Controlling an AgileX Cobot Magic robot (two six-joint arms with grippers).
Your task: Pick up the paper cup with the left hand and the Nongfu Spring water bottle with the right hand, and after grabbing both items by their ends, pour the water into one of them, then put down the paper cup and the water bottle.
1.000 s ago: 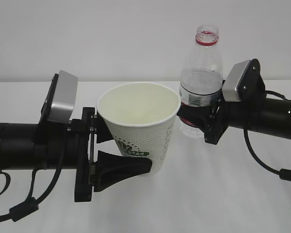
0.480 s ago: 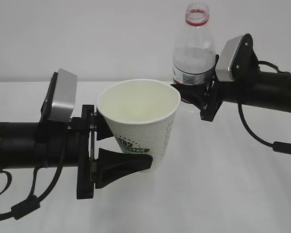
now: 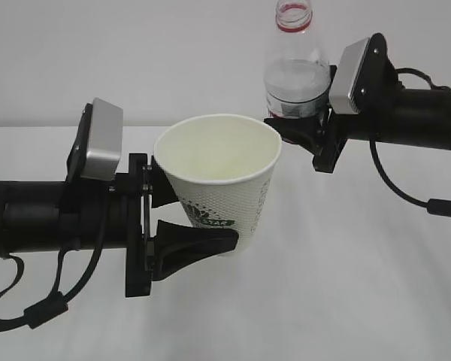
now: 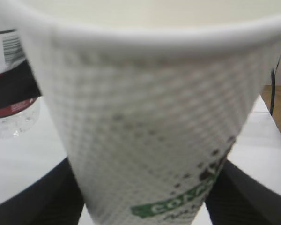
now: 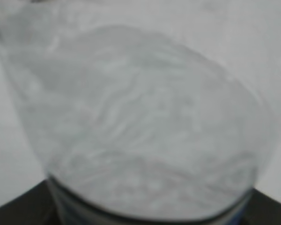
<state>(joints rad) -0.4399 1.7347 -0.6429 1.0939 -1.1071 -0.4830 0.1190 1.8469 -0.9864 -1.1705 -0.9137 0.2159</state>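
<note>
Paper cup (image 3: 219, 180): clasped upright, near left, by the left hand (image 3: 182, 226). Nongfu Spring water bottle (image 3: 293, 71): clasped upright, far right, above the table (image 3: 346, 286), by the right hand (image 3: 304, 134).

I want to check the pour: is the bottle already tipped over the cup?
No, the Nongfu Spring water bottle stands upright in the right hand, behind the paper cup.
</note>
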